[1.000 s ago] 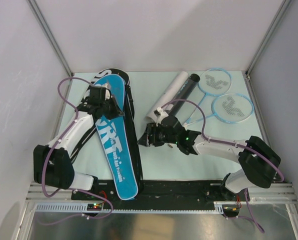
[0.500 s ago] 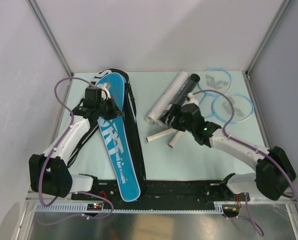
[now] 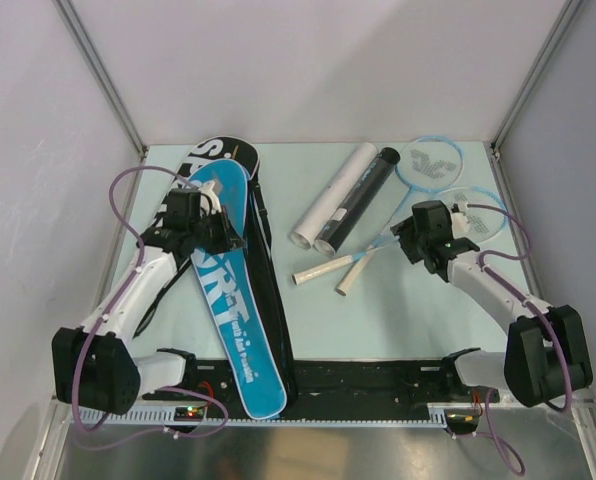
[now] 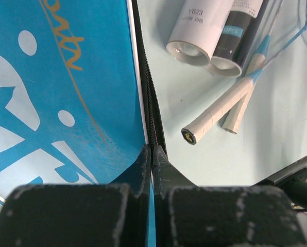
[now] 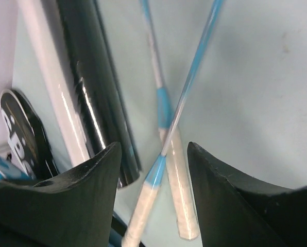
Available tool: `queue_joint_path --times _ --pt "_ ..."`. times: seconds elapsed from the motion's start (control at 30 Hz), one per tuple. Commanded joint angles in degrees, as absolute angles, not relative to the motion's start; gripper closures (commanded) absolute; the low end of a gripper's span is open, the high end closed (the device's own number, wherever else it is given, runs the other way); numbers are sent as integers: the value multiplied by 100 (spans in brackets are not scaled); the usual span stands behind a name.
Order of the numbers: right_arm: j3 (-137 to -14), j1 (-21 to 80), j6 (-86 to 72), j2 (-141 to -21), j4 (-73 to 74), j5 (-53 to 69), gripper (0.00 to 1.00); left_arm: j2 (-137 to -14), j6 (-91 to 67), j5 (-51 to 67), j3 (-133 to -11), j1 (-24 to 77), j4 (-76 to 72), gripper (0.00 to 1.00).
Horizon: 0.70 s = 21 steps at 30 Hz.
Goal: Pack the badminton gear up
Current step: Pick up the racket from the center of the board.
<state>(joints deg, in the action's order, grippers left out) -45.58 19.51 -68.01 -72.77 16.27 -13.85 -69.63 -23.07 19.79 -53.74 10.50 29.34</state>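
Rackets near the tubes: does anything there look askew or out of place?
Yes. The two rackets lie crossed, their thin shafts overlapping just above the white grips, beside the open ends of the tubes. Nothing looks spilled or broken.

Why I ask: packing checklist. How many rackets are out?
2. The far racket has its head near the back right; the near racket lies beside it, head partly under the right arm. Their shafts cross by the tubes.
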Motion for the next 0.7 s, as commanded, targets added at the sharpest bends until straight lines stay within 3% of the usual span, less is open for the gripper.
queue_joint_path --times 0.0,0.67 --pt "-4512 1529 -7186 -7530 1179 -1402 41 -6648 -1949 2201 -5238 1028 2915 100" --pt "-4510 1055 -7719 -9093 312 -1224 45 -6715 -1881 2217 -5188 1029 2904 100"
